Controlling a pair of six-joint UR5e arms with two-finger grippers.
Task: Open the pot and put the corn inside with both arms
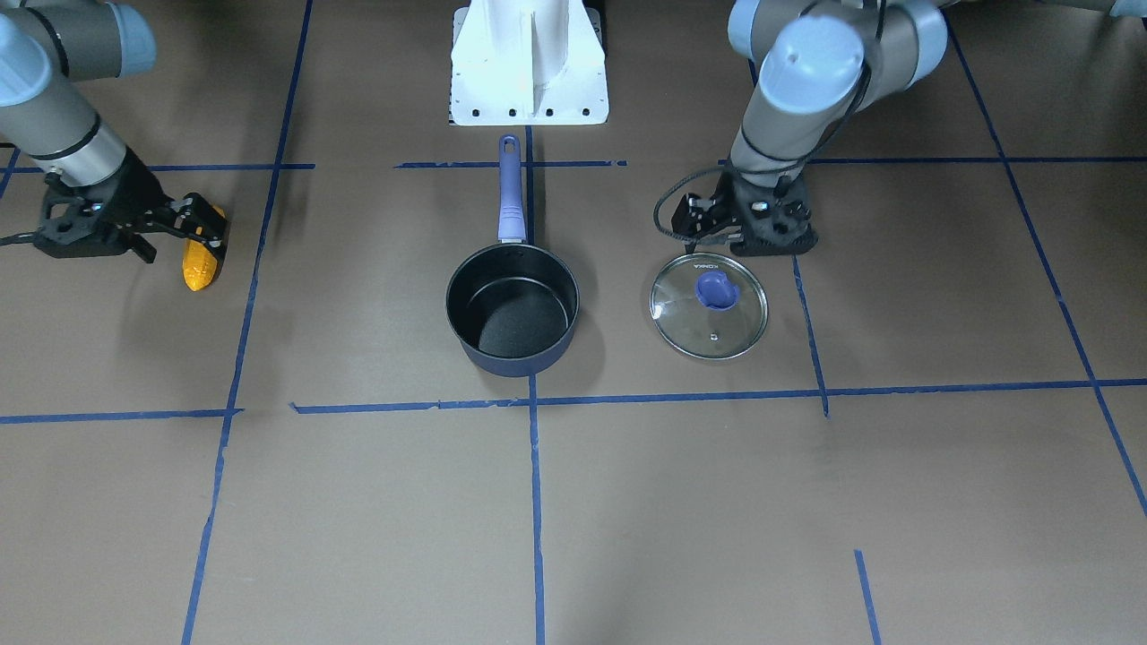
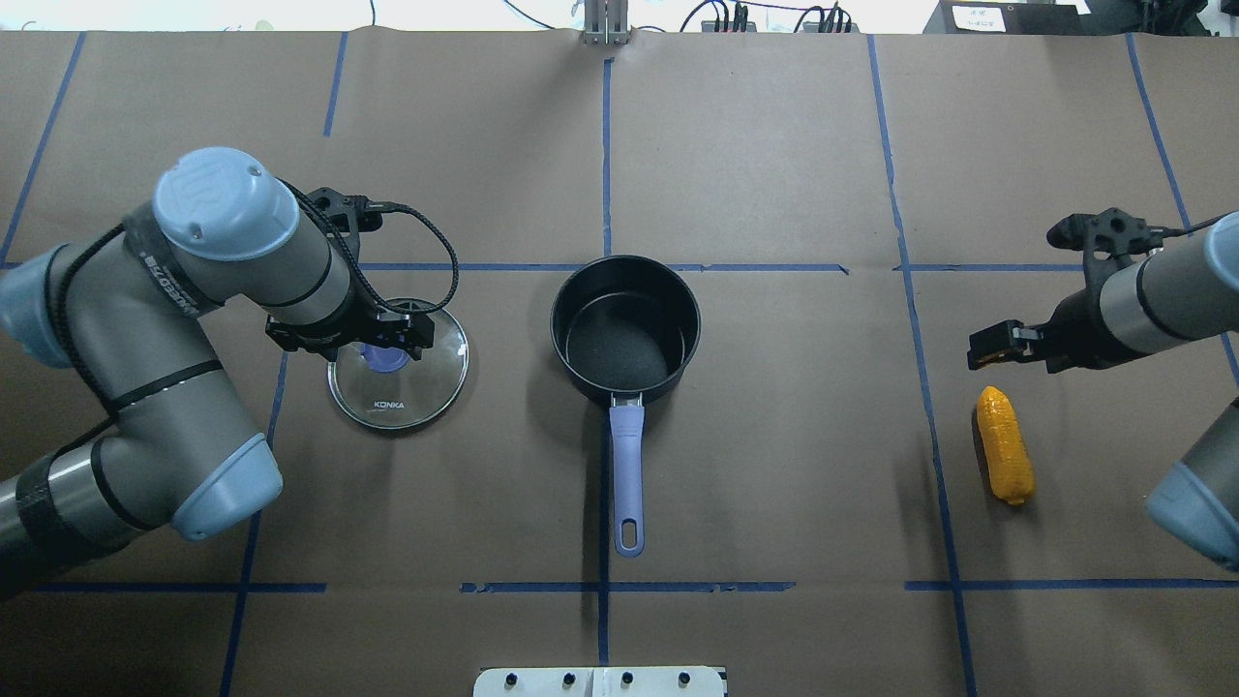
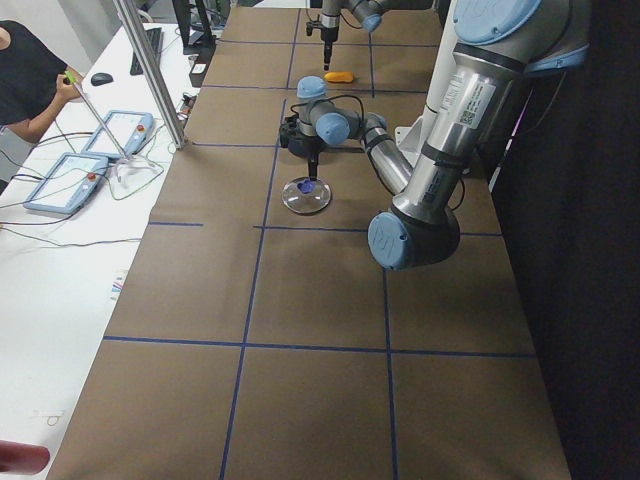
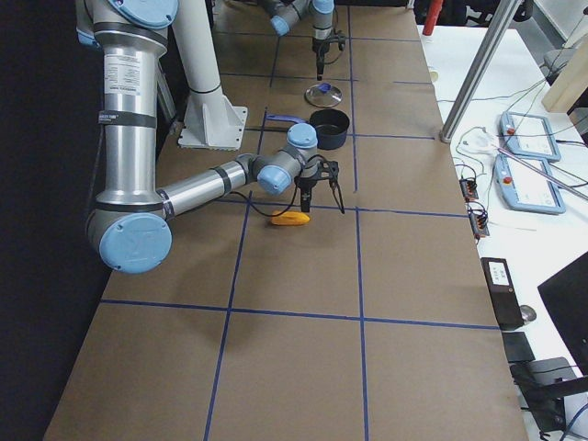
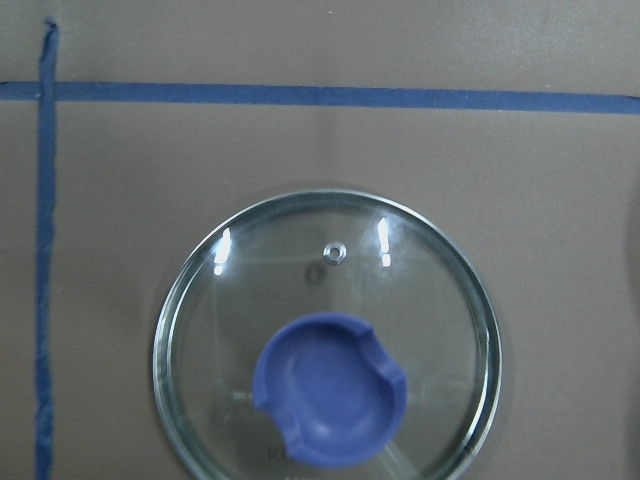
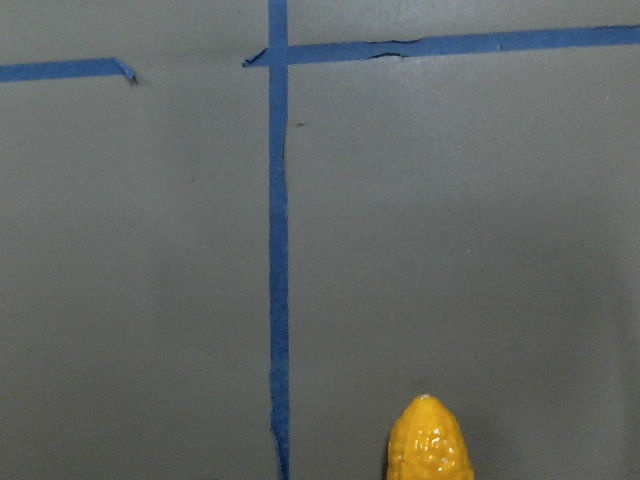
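Either side of my white pedestal (image 1: 529, 63), dark bolts dotting its foot: grey tubes, light-blue joint caps. My left arm (image 2: 194, 319) has a black band, white lettering, black cable (image 2: 440, 254) looping off the wrist. Right arm (image 2: 1162, 290), same grey, black wrist gear.

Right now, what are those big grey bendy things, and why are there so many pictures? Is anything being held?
Those are two robot arms, a left arm and a right arm. Each ends in a pincer for grabbing. Six cameras show the same moment: one from across the table, one from above and behind the robot, one from each end of the table, and one on each wrist looking down. On the brown table lie an open blue pot with a purple handle, its glass lid and a yellow toy corn. The left pincer hangs over the lid. The right pincer, open, hangs by the corn. Nothing is held: the lid and the corn both lie on the table.
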